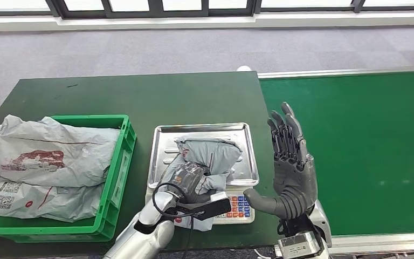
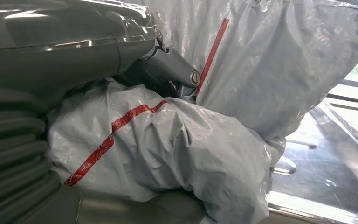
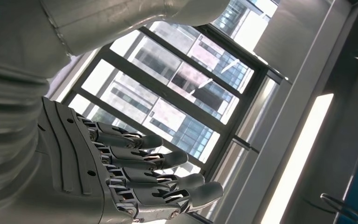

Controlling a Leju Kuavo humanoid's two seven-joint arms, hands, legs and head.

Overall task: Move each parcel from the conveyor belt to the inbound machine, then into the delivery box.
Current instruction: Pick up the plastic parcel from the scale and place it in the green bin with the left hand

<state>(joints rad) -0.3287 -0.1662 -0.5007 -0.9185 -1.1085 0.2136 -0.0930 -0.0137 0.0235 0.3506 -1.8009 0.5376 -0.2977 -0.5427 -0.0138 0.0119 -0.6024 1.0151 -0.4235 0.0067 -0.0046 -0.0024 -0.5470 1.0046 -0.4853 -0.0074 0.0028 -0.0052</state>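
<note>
Head view, workbench scene. Left hand [image 1: 190, 181] reaching in from the near edge, fingers wrapped around a crumpled grey parcel [image 1: 211, 156]; parcel held above a shallow metal tray [image 1: 205, 130] on top of a scale, the inbound machine [image 1: 239, 208] with its coloured keypad just beside the wrist. Black cable [image 1: 164, 195] looped over the left wrist.

Left wrist view, close behind the hand: same parcel [image 2: 168, 149] pressed against the palm, glossy grey plastic creased and crossed by a red stripe [image 2: 114, 137]; dark fingers [image 2: 168, 74] clamped over a fold of the bag; tray surface [image 2: 321, 163] just beyond the parcel.

Right hand [image 1: 291, 167] raised upright beside the tray, palm turned away, fingers straight and slightly apart, thumb stretched toward the scale, holding nothing. Right wrist view: same hand [image 3: 116, 172] empty, fingers [image 3: 168, 158] extended side by side against a background of window panes [image 3: 186, 88].

Beyond the right hand, on its outer side: green conveyor belt [image 1: 356, 145] with pale side rails. Well apart from the left hand, on its outer side: green plastic crate [image 1: 119, 162], the delivery box, holding several flat grey parcels [image 1: 43, 162] with printed labels, some spilling over the outer rim. Dark green tabletop [image 1: 140, 97] under crate and scale; grey carpet [image 1: 194, 48] behind.
</note>
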